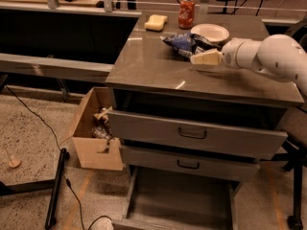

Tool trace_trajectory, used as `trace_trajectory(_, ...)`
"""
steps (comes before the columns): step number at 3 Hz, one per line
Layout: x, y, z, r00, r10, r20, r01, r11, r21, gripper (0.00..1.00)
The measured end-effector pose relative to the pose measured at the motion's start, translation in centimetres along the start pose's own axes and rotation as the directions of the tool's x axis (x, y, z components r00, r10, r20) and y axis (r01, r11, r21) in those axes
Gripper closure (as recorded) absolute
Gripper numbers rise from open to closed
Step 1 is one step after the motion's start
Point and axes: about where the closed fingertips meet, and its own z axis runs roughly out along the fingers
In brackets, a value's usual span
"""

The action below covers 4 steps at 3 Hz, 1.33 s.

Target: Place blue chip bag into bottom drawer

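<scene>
Grey bottom drawer (pixel 178 201): lowest of three under the counter, it stood pulled well out toward the camera, with its flat metal floor and low side walls in view.

Upper drawers: the top drawer (pixel 194 134) and the middle drawer (pixel 188 163), both grey-fronted with dark handles, sat only slightly out; their insides were hidden.

Cardboard box (pixel 91 150): on the floor against the counter's left side, flaps up, it held a heap of crumpled wrappers or scraps that could not be made out further.

White bowl (pixel 209 32): upright near the counter's back edge, right of centre, with its pale inside facing up.

Blue chip bag (pixel 181 42): it lay flat and crumpled on the counter (pixel 148 68), just in front of the bowl and touching or nearly touching its rim. Its long axis ran roughly left to right, one end pointing at the left edge and the other reaching under the bowl's front side.

Gripper (pixel 199 58): cream-coloured, on a white arm reaching in from the right edge, it pointed left and sat low over the counter, just in front of the bag's right half. Whether it touched the bag could not be told, but it stood fully open.

Red soda can (pixel 186 12): upright at the back edge, behind the bag.

Yellow sponge (pixel 156 22): flat near the back-left corner, left of the can.
</scene>
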Motion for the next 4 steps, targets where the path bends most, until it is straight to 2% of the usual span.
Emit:
trace_trajectory(1, -0.5, -0.6, 1.5, 1.000, 0.013, 0.015, -0.013, 0.9999, -0.001, 0.00)
trace_trajectory(2, 0.1, 0.0, 3.3, 0.999, 0.043, 0.012, -0.043, 0.9987, -0.028, 0.16)
trace_trajectory(3, 0.8, 0.8, 4.8, 0.997, 0.077, 0.011, -0.076, 0.9953, -0.060, 0.47)
trace_trajectory(4, 1.1, 0.9, 5.2, 0.996, 0.087, 0.010, -0.086, 0.9941, -0.066, 0.71)
